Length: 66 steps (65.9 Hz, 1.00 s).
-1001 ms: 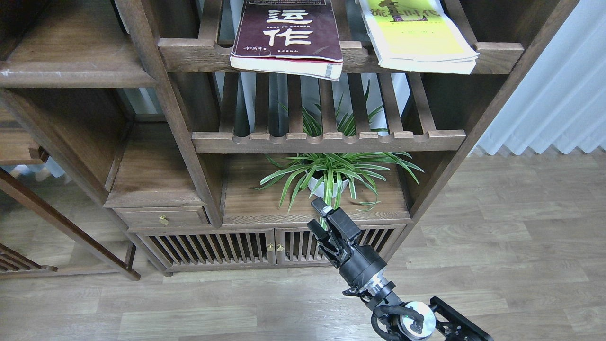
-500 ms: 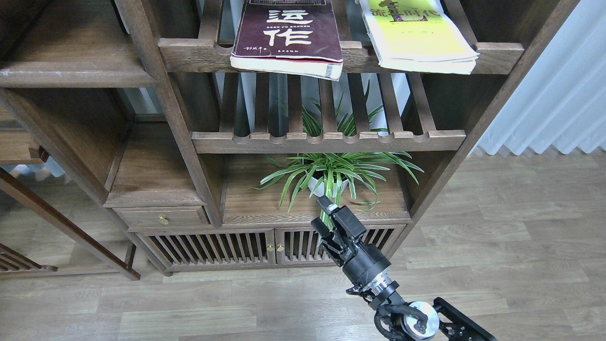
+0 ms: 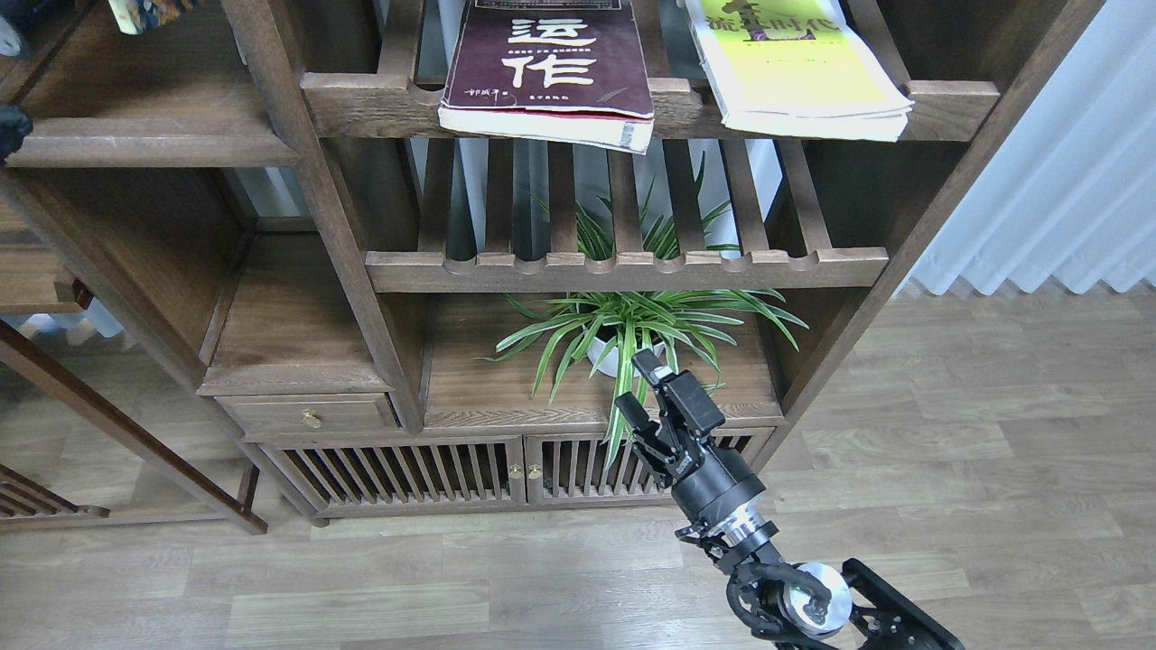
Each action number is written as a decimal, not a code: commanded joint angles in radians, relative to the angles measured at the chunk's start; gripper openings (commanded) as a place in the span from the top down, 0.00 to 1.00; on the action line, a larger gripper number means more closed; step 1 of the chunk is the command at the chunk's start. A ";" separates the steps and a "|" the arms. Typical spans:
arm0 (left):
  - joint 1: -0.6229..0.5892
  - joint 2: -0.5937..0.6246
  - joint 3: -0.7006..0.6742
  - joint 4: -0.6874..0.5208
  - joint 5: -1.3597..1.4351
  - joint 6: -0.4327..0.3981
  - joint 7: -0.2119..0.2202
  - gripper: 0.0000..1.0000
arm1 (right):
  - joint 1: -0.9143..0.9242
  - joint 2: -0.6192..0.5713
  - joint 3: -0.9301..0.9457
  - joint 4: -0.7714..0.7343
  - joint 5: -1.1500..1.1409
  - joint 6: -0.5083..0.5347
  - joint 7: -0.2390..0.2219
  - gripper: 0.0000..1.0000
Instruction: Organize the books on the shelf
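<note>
A maroon book (image 3: 549, 68) with white characters lies flat on the upper slatted rack, its front edge overhanging. Beside it to the right, a yellow-green book (image 3: 795, 77) lies flat on the same rack. At the top left, a colourful book corner (image 3: 149, 13) pokes in above the solid dark-brown shelf (image 3: 135, 99). A dark piece of my left arm (image 3: 9, 128) shows at the left edge; its gripper is out of frame. My right gripper (image 3: 635, 390) is open and empty, low in front of the cabinet, by the plant's leaves.
A potted spider plant (image 3: 628, 334) stands on the lower board behind my right gripper. An empty slatted rack (image 3: 623, 266) sits above it. A drawer (image 3: 312, 415) and slatted cabinet doors (image 3: 452, 469) lie below. Wood floor and a white curtain (image 3: 1066, 181) are at the right.
A colourful book corner and a dark part of my left arm have come into view at the top left. My right gripper has shifted right and slightly up.
</note>
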 commanded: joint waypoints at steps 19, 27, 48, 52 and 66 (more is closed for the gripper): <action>0.006 0.011 0.015 -0.003 0.000 0.000 0.017 0.68 | 0.000 0.002 0.001 0.003 0.005 0.000 0.000 0.07; 0.006 0.008 0.017 -0.001 0.000 0.000 0.019 0.61 | 0.002 0.002 0.001 0.003 0.008 0.000 0.002 0.08; -0.013 -0.002 -0.003 -0.007 -0.001 0.000 0.014 0.52 | 0.003 0.002 0.002 0.003 0.014 0.000 0.002 0.08; -0.017 0.002 -0.023 -0.027 -0.001 0.000 0.014 0.52 | 0.003 0.001 0.002 0.003 0.015 0.000 0.002 0.08; -0.003 0.044 -0.101 -0.165 -0.001 0.072 0.017 0.50 | 0.011 0.002 0.002 0.003 0.015 0.000 0.000 0.08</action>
